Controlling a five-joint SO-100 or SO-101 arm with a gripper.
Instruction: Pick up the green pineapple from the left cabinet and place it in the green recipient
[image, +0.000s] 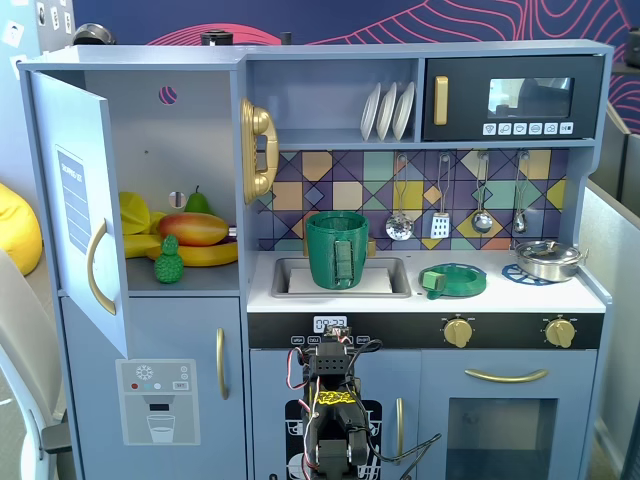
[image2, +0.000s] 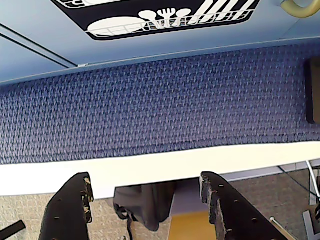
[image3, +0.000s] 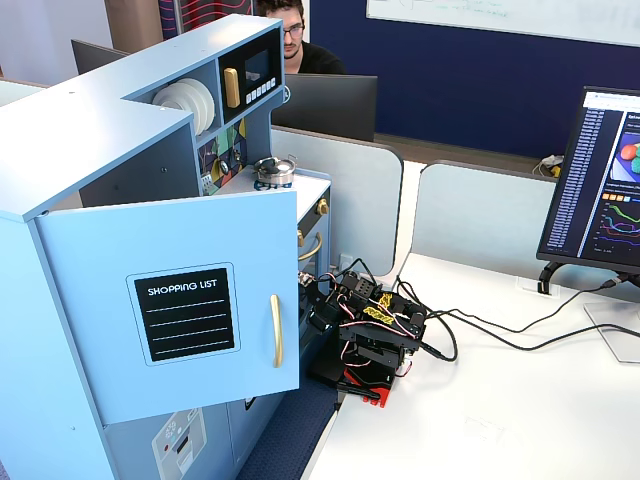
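The green pineapple (image: 168, 260) stands upright at the front of the left cabinet (image: 195, 120), whose door (image: 85, 210) is swung open. Behind it lie a red-yellow mango (image: 193, 228), bananas and a green pear. The green recipient (image: 337, 250) stands in the sink, handle facing front. My arm (image: 330, 400) is folded low in front of the kitchen, far below both. In the wrist view my gripper (image2: 145, 182) is open and empty, pointing down at a blue mat (image2: 160, 105) and the white table edge. The pineapple and the recipient are hidden in the other fixed view.
A flat green dish (image: 453, 280) and a metal pot (image: 548, 260) sit on the counter right of the sink. The open door (image3: 170, 300) juts out beside the arm (image3: 365, 335). Cables trail right across the white table (image3: 520, 420); a monitor stands at the right.
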